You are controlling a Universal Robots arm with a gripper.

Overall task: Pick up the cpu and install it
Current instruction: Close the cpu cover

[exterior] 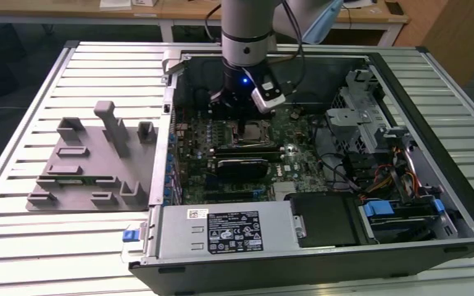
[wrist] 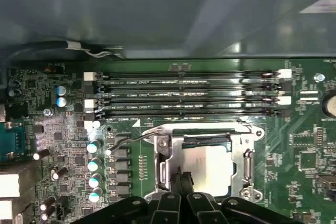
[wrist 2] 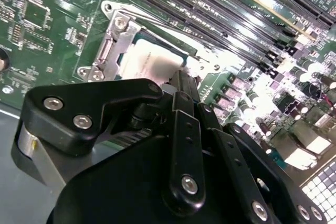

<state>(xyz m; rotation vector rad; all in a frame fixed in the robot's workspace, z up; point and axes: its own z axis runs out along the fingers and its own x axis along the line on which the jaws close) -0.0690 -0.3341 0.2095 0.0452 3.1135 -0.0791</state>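
- Flagging the main risk: the small flat square cpu with the silvery-grey metal top [wrist: 207,167] lies inside the silver metal socket frame [wrist: 245,161] on the green motherboard [wrist: 299,145]. We can't confirm it's fully seated. If it's skewed, any downward push from us could damage the socket.
- Second risk: the black two-finger claw [wrist: 181,178] is right at the cpu's edge. A sideways drag while lifting off could slide or tip the chip out of place.
- Third: the thin wire lever [wrist: 131,138] juts out beside the socket, near the long black memory slots [wrist: 184,95]. A low sweep could snag it.
- Claw state: the fingers are drawn narrow, practically together, with nothing clamped between them in both wrist views. The tips sit over the cpu's near edge; we can't tell whether they're touching it or just above.
- Exterior view: the grey arm [exterior: 245,37] reaches down into the open black computer case [exterior: 303,271] on the pale slatted counter [exterior: 23,80].
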